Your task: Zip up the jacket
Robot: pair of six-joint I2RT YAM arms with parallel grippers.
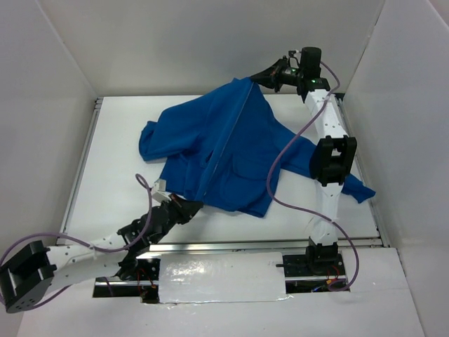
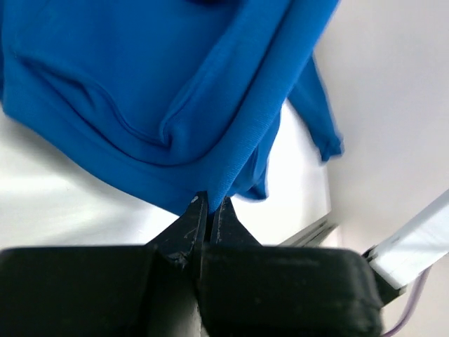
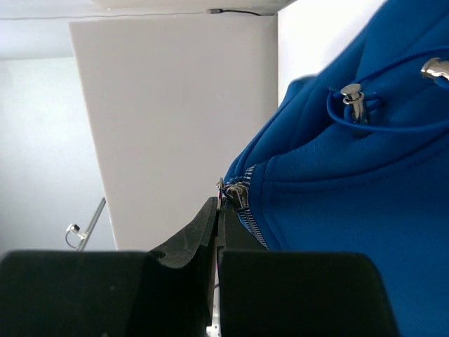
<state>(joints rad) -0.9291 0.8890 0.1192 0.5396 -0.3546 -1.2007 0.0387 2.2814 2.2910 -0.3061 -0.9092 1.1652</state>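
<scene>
The bright blue jacket (image 1: 224, 151) lies stretched across the white table, its white-lined zipper (image 1: 226, 144) running from the near hem up to the collar at the far right. My left gripper (image 1: 188, 208) is shut on the jacket's bottom hem (image 2: 210, 184) at the zipper's foot. My right gripper (image 1: 261, 78) is at the far end, shut on the small metal zipper pull (image 3: 222, 191) beside the slider (image 3: 236, 195) at the collar. The zipper teeth (image 3: 251, 226) run down from there.
White walls stand close on the left, back and right. A sleeve end (image 1: 359, 191) lies past the right arm near the table's right rail. A purple cable (image 1: 280, 168) drapes over the jacket. Two metal cord toggles (image 3: 354, 102) hang at the collar.
</scene>
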